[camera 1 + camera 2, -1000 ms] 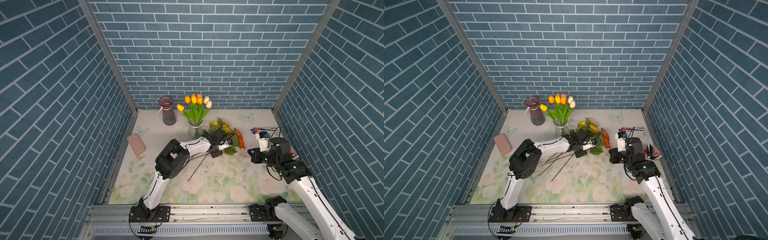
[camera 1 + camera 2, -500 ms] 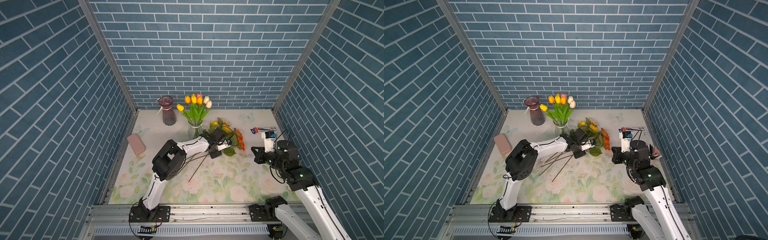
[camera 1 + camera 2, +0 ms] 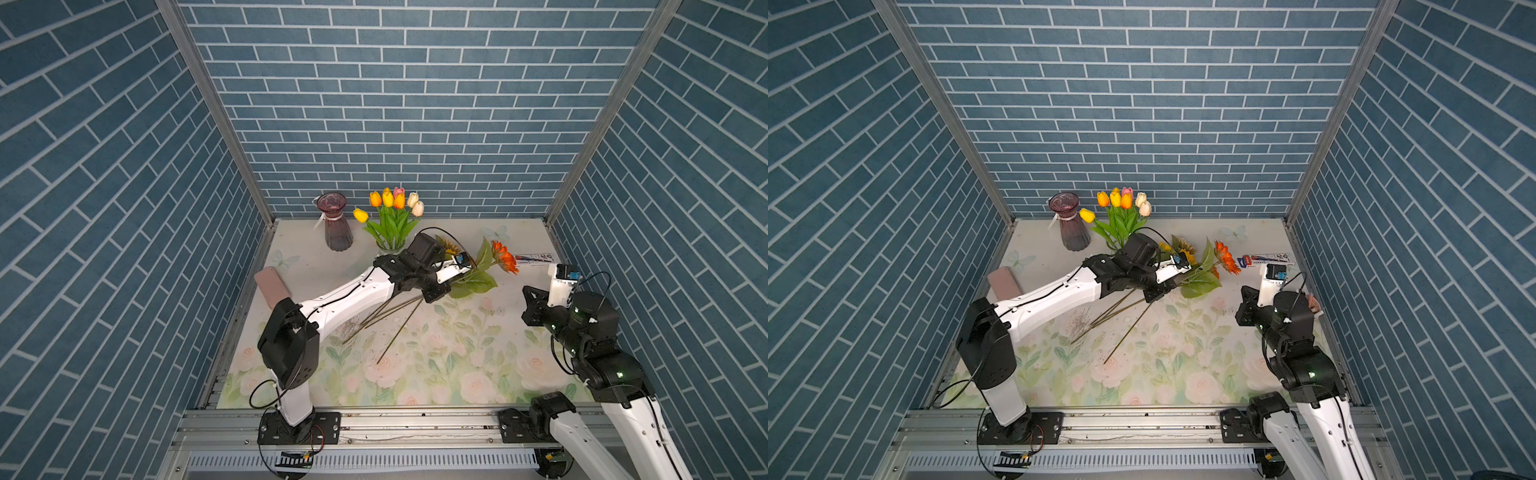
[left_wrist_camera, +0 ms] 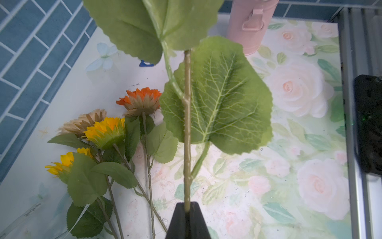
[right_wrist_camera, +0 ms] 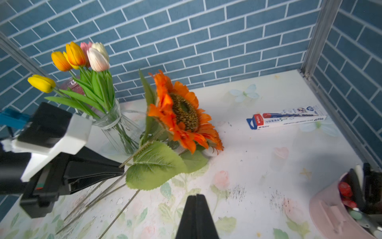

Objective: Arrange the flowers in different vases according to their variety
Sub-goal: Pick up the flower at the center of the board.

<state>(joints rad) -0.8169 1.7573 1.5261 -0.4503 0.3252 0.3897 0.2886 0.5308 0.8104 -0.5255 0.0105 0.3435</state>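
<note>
Tulips (image 3: 392, 208) stood in clear vase (image 5: 115, 124) beyond left gripper (image 4: 187, 208) | it clamped orange sunflower (image 5: 182, 115) stem | other sunflowers (image 4: 99, 132) lay beside it | purple vase (image 3: 337, 226) was empty | right gripper (image 5: 196, 198) was closed, holding nothing

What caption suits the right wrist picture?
Left gripper holds an orange sunflower by its stem, beside tulips in a vase.

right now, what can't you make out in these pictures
- Head of the held sunflower: left wrist view, behind its leaves and past the frame edge.
- Clear vase: top views, mostly behind the left arm and tulips.
- Pen box print: too small or blurred in every view.
- Pink cup contents: right wrist view, cut off by the frame edge.
</note>
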